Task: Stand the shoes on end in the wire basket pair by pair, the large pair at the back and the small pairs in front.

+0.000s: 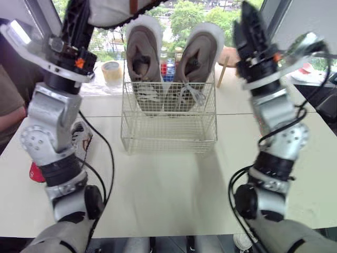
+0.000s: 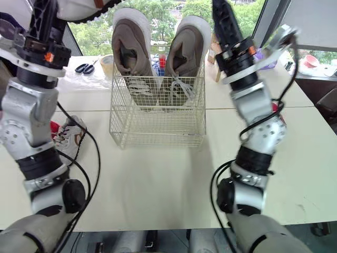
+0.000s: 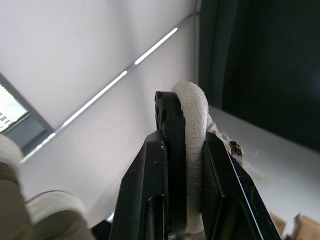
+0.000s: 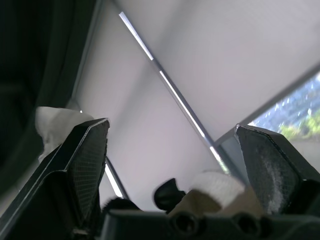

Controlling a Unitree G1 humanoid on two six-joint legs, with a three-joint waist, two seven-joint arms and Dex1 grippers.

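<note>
On the table (image 1: 174,179): white top; basket (image 1: 168,132) mid-table, large pair (image 2: 130,47) on end at its back.
Left gripper (image 3: 192,120): raised, clamped on white shoe (image 1: 113,11).
Right gripper (image 4: 171,129): raised, spread wide, empty.
Room: window (image 2: 95,31) behind, trees outside.

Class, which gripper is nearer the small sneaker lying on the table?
Left. The left gripper, clamping a white shoe, is raised on the side of the wire basket with the sneaker; the right gripper is raised opposite.

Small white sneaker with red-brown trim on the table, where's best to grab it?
Likely its collar rim, pinched from above: the small white sneaker with red-brown trim seems to lie sole down, laces up, on the white table.
</note>
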